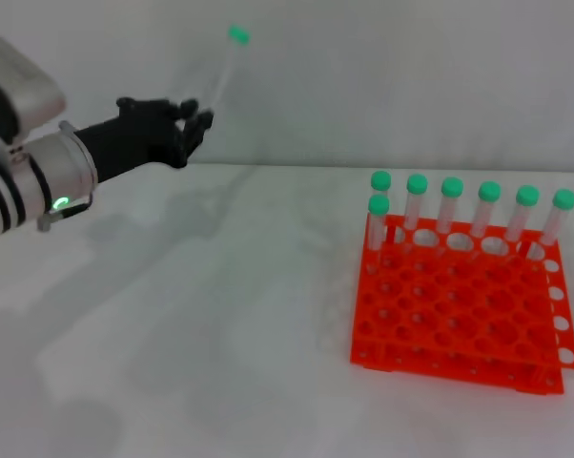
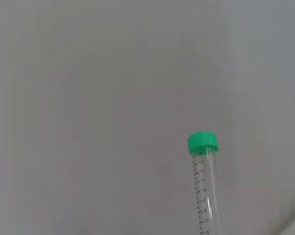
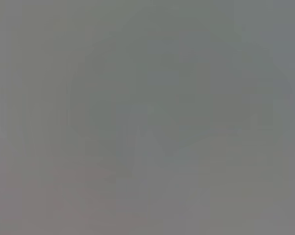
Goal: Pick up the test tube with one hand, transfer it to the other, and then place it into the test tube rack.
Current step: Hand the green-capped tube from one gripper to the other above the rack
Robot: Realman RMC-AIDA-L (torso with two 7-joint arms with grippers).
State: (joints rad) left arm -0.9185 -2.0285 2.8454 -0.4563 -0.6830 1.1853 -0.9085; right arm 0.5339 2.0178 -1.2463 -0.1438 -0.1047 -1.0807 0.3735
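Head view: your left pincer grips the green-capped clear plastic tube low; it could swing during handover.

From the head we look forward and down over the white bench. Our left wrist camera sits close to the slender clear green-capped test tube, shared with the head view. Our right wrist view shows only blank grey.

Rack looks like glossy orange-red plastic. The tube is clear smooth plastic with a ridged green cap. Left gripper matt black, table smooth white.
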